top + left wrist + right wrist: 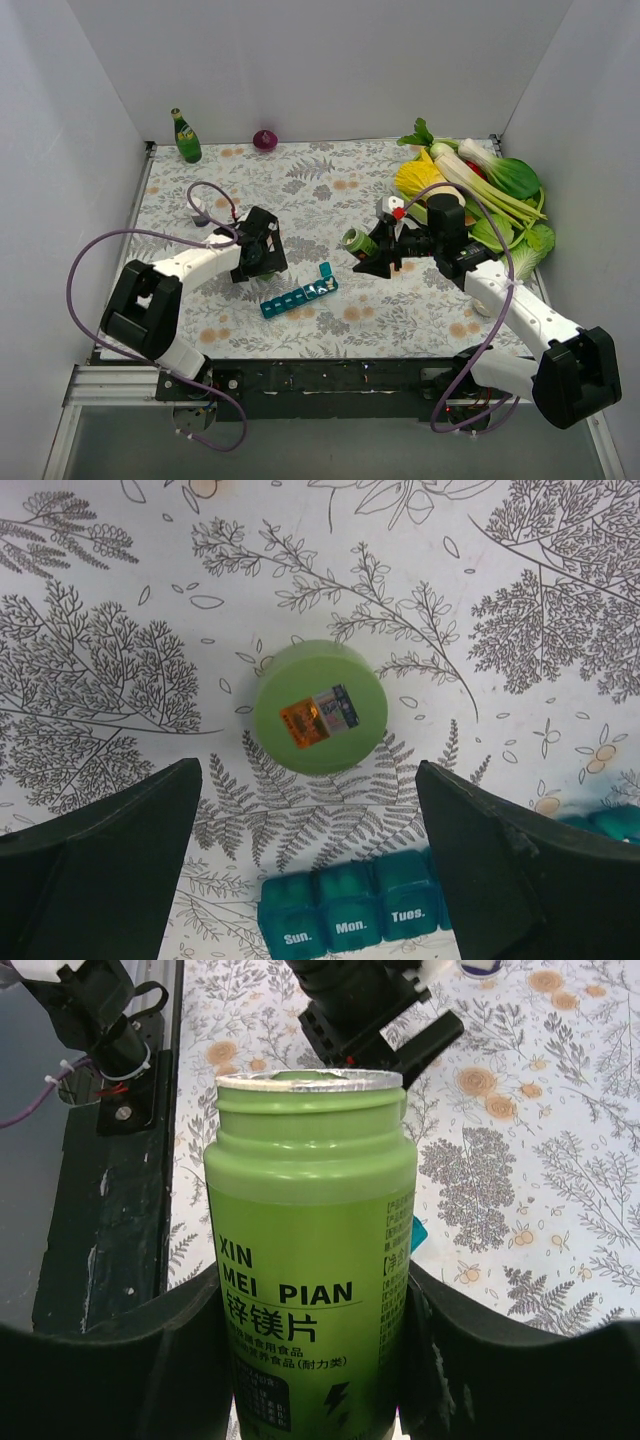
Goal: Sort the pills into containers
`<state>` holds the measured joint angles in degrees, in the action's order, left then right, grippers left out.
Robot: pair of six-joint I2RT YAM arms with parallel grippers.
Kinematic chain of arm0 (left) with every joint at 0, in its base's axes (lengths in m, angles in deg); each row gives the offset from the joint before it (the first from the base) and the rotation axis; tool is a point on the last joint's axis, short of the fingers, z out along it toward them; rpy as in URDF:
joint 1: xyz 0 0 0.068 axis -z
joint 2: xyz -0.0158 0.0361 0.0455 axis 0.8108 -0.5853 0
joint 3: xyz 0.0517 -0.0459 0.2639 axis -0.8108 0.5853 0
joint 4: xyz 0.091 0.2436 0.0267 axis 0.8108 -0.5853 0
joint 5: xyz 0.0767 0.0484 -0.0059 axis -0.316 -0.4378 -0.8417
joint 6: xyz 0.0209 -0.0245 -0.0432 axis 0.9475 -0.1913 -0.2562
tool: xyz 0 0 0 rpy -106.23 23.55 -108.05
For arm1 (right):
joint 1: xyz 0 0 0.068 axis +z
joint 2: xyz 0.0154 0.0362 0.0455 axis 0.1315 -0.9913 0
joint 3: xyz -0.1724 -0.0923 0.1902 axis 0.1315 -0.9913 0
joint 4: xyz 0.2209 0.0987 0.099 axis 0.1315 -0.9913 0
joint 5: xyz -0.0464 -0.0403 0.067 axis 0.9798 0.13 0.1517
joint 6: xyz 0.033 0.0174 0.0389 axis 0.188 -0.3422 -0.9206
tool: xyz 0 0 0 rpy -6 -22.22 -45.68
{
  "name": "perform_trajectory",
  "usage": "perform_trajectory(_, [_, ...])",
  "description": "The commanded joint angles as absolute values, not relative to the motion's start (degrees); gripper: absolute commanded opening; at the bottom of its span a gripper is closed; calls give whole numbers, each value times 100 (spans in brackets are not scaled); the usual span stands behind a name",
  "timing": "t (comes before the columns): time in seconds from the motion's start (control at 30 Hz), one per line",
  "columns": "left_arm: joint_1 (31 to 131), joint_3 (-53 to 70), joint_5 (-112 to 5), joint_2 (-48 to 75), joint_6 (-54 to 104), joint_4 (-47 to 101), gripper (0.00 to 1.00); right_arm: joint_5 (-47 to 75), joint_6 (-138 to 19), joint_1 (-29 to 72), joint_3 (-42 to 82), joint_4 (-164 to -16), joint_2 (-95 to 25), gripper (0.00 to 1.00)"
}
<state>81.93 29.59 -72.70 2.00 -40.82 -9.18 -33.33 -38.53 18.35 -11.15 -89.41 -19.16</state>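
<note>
The teal pill-organizer strip [298, 296] lies on the floral cloth at the front middle, with one lid near its right end standing open and white pills inside. Its Sun., Mon. and Tues. compartments [350, 915] show shut in the left wrist view. My left gripper [262, 250] is open and empty, hovering over a loose green cap [320, 707] that lies on the cloth just beyond the strip. My right gripper [375, 248] is shut on the uncapped green jar [310, 1260], held tilted above the cloth to the right of the strip [355, 240].
A green glass bottle [186, 137] and a purple onion [265, 139] stand at the back. A pile of vegetables [480, 190] fills the back right. A small white bottle [390, 209] stands just behind the left arm. White walls enclose three sides.
</note>
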Motion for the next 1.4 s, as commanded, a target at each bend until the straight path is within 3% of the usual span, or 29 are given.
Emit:
perform_trajectory(0.0, [8318, 2562, -7740, -53, -4034, -920, 88, -3684, -4064, 1767, -1150, -8411, -1754, 1])
perform_trajectory(0.4, [8485, 2298, -8083, -669, -3805, -876, 62, -3684, -4099, 1661, -1211, -8428, -1789, 1])
perform_trajectory(0.6, [8503, 2298, -8145, -739, -3726, -814, 42, -3711, -3994, 1661, -1211, -8525, -1780, 1])
perform_trajectory(0.63, [8511, 2289, -8084, -722, -3700, -797, 31, -3711, -3959, 1661, -1203, -8560, -1771, 1])
perform_trajectory(0.67, [8512, 2298, -8031, -695, -3630, -753, 27, -3737, -3863, 1661, -1211, -8612, -1771, 1])
perform_trajectory(0.77, [8529, 2280, -7540, -380, -3402, -665, 19, -3833, -3617, 1661, -1220, -8762, -1745, 1])
perform_trajectory(0.93, [8573, 2289, -5538, 771, -3312, -218, 17, -3851, -2738, 1661, -1168, -9376, -1692, 1])
perform_trajectory(1.07, [8573, 2543, -3693, 1728, -4163, 712, 17, -3212, -2324, 1670, -966, -9807, -1640, 1])
perform_trajectory(1.37, [8582, 3106, -2423, 1880, -6307, 2628, 16, -2314, -2034, 1731, -693, -10423, -1402, 1])
